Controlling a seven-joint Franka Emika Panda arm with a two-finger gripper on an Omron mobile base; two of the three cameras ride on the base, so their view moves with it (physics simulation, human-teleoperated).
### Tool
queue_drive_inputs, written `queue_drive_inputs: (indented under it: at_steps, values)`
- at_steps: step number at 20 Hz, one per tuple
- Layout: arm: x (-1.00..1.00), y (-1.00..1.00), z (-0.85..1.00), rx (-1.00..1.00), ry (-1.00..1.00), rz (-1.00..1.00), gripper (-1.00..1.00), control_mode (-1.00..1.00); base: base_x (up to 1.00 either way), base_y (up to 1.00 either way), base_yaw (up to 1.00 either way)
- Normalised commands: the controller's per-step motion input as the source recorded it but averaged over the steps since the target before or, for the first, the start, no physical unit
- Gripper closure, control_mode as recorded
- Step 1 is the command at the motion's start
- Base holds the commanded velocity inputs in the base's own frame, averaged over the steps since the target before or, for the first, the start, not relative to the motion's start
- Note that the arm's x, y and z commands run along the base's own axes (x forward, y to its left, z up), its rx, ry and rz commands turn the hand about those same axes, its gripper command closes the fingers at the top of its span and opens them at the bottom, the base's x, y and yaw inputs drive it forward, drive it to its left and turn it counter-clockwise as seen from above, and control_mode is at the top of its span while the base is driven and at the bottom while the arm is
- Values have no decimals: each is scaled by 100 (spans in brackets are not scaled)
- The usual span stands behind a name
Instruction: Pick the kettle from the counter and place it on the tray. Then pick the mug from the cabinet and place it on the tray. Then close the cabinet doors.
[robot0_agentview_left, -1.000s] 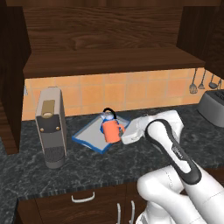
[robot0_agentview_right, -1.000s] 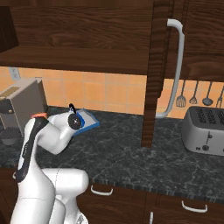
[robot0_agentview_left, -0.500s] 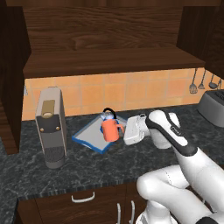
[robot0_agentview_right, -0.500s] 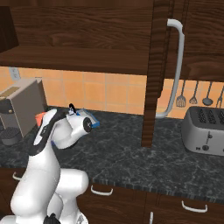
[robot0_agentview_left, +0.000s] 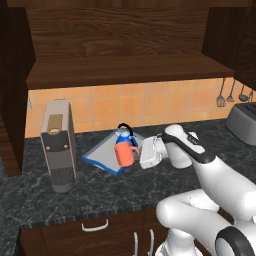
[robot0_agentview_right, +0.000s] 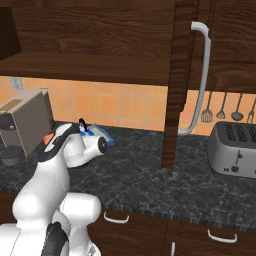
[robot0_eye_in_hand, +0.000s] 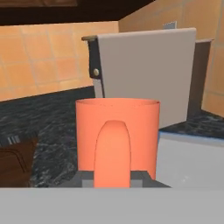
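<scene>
the mug (robot0_agentview_left: 124, 154) is sitting at the centre of the left base view, over the near right corner of the tray (robot0_agentview_left: 102, 156), with the kettle (robot0_agentview_left: 122, 135) just behind it on the same tray. the claw (robot0_agentview_left: 141, 156) is reaching in from the right, level with the mug, and that low sideways approach looks chosen so the cup goes down upright beside the kettle without knocking it. in the hand view the mug (robot0_eye_in_hand: 117, 140) is standing at the middle of the frame with its handle turned straight toward the camera, and the dark fingertips (robot0_eye_in_hand: 83, 178) are showing at either side of its base. whether they are pressing on the cup or have let go i cannot tell; nor whether the cup is resting on the grey tray surface or hanging just above it. the coffee machine (robot0_agentview_left: 59, 145) is standing at the left of the left base view, apart from the tray, on the dark table (robot0_agentview_left: 100, 190). at the upper right of the right base view a cabinet door (robot0_agentview_right: 184, 75) is hanging open with its silver bar handle (robot0_agentview_right: 199, 80) facing out, so by my reading the door-closing step is not yet done.
</scene>
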Motion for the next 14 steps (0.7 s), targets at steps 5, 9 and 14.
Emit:
queue_drive_inputs:
  at_steps: [5,9,14]
  values:
    - [37,22,-36,0,1,-10,100,-100,0,0,0]
    - [49,0,-37,0,2,-15,100,-100,0,0,0]
    - [43,5,-49,0,0,-11,100,-100,0,0,0]
